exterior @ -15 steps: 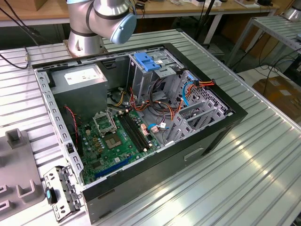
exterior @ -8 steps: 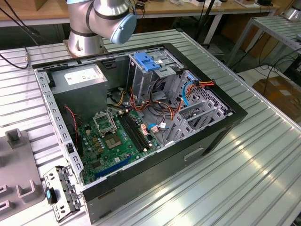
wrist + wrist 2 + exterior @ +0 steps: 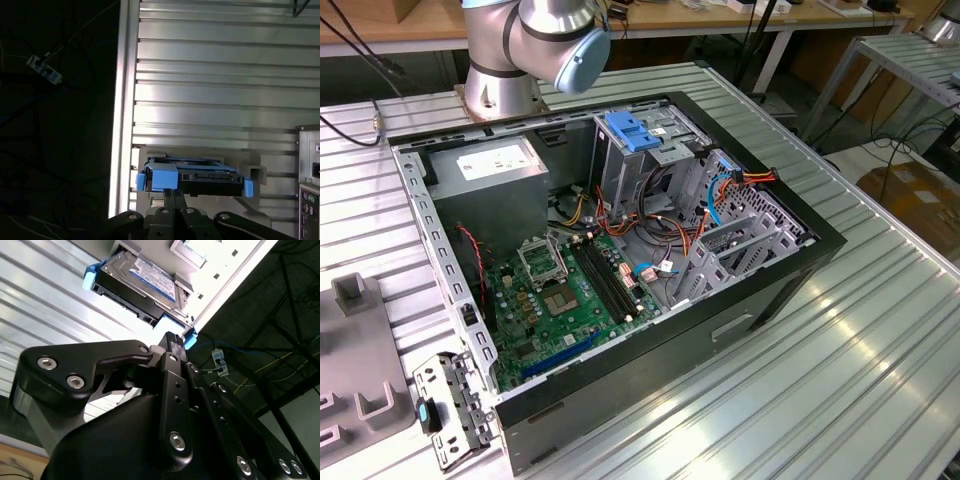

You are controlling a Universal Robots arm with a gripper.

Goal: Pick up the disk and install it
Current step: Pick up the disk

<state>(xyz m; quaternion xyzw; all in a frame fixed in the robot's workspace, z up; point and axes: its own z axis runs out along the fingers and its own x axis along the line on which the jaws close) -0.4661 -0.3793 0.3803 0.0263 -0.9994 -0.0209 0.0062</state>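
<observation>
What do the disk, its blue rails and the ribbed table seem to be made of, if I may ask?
The disk: dark metal casing, matte, with a glossy paper-like label. The blue rails: probably plastic, uniform saturated colour. The table: likely aluminium, ribbed with bright reflections.

Ribbed aluminium tabletop (image 3: pixel 840 330); wooden bench (image 3: pixel 700 20) behind; cardboard box (image 3: pixel 920 200) on floor.

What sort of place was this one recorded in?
Probably a robotics lab or workshop: a robot arm is mounted on a ribbed aluminium table beside an opened computer case, with wooden workbenches behind.
</observation>
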